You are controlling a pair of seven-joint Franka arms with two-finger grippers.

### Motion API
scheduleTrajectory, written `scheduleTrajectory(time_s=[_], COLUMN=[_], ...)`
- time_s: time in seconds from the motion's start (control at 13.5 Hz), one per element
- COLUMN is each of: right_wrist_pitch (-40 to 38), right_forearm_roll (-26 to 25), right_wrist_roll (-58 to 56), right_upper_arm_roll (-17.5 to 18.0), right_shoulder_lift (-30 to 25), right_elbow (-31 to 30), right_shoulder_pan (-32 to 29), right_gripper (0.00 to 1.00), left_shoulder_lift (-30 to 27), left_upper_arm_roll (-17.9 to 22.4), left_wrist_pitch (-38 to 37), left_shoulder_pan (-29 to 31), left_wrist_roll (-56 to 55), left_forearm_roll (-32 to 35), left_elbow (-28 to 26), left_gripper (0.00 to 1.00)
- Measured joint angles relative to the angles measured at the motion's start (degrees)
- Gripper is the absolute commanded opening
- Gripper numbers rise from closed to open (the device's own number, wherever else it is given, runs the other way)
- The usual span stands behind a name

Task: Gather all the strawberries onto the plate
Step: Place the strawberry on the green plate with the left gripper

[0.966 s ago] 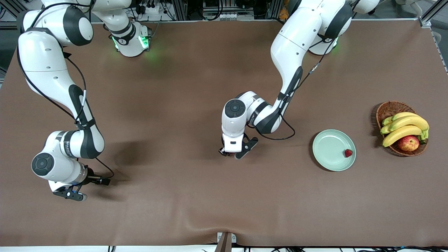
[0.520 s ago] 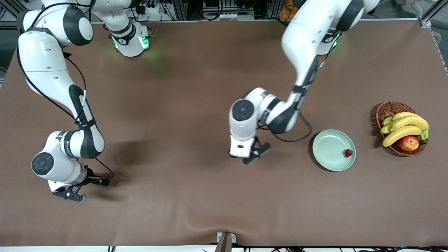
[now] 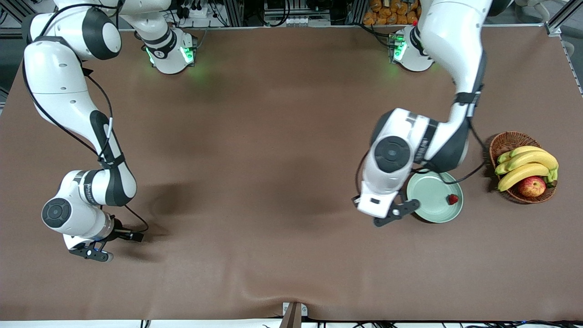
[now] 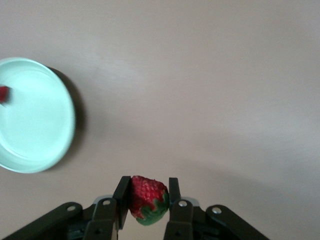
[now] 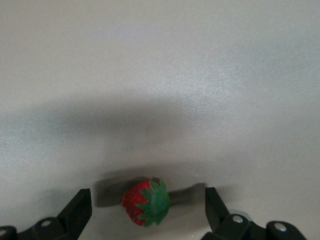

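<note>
My left gripper [image 3: 386,213] is shut on a strawberry [image 4: 147,200] and holds it over the table just beside the pale mint-green plate [image 3: 428,193], on the side toward the right arm's end. The plate also shows in the left wrist view [image 4: 35,125]. A second strawberry [image 3: 453,199] lies on the plate near its rim, seen at the edge of the left wrist view [image 4: 4,93]. My right gripper [image 3: 91,252] is open and low at the right arm's end of the table. A third strawberry [image 5: 145,202] lies on the cloth between its fingers [image 5: 80,202], untouched. The front view hides both berries under the hands.
A brown wicker basket [image 3: 505,139] with bananas [image 3: 524,164] and a red-yellow apple [image 3: 531,186] stands beside the plate toward the left arm's end. A brown cloth [image 3: 255,136] covers the table. A small bracket [image 3: 294,312] sits at the table's near edge.
My left arm has risen from the table's middle and carried its strawberry toward the plate. The right arm has not moved.
</note>
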Motion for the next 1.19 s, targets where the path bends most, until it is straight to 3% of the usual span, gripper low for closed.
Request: scheduleTrajectory(time_s=[0.07,0.15,0.22,0.45,0.59,0.74,0.89,0.97,1.04,1.19], right_wrist_pitch=[0.0,0.0,0.0,0.1,0.1,0.0,-0.1,-0.4,-0.8,-2.0], right_forearm_roll=[0.0,0.0,0.0,0.1,0.1,0.1,0.1,0.1,0.1,0.1], right_wrist_roll=[0.0,0.0,0.0,0.1,0.1,0.1,0.0,0.0,-0.1,-0.1], right_upper_arm_roll=[0.0,0.0,0.0,0.0,0.1,0.1,0.1,0.2,0.5,2.3], right_shoulder_lift=[0.0,0.0,0.0,0.0,-0.2,-0.4,-0.4,-0.5,-1.0,-3.1], right_elbow=[0.0,-0.1,-0.1,-0.1,0.0,0.0,0.0,0.1,0.3,0.6], right_shoulder_pan=[0.0,0.0,0.0,0.0,0.0,0.0,0.0,0.1,0.3,1.1], right_gripper=[0.95,0.32,0.00,0.00,0.00,0.00,0.00,0.00,0.00,0.00], left_shoulder_lift=[-1.6,-3.0,-4.2,-6.6,-7.0,-6.8,-6.3,-6.1,-6.0,-6.2], left_upper_arm_roll=[0.0,0.0,0.0,-0.1,-0.1,-0.1,-0.1,-0.1,-0.1,-0.1], left_wrist_pitch=[-0.2,-0.2,-0.2,1.6,7.0,13.4,17.0,18.0,18.3,18.7], left_shoulder_pan=[1.9,3.7,5.6,9.3,11.3,13.6,15.7,16.4,16.9,17.4], left_wrist_roll=[5.1,9.7,13.5,22.0,26.5,28.1,28.9,29.4,30.0,30.2], left_forearm_roll=[0.0,0.0,0.0,0.0,0.0,0.3,1.4,1.6,1.6,1.6], left_elbow=[-3.2,-6.2,-9.1,-16.6,-21.5,-25.9,-27.8,-28.1,-28.2,-28.2], left_gripper=[0.00,0.00,0.00,0.00,0.00,0.30,0.49,0.74,0.91,1.00])
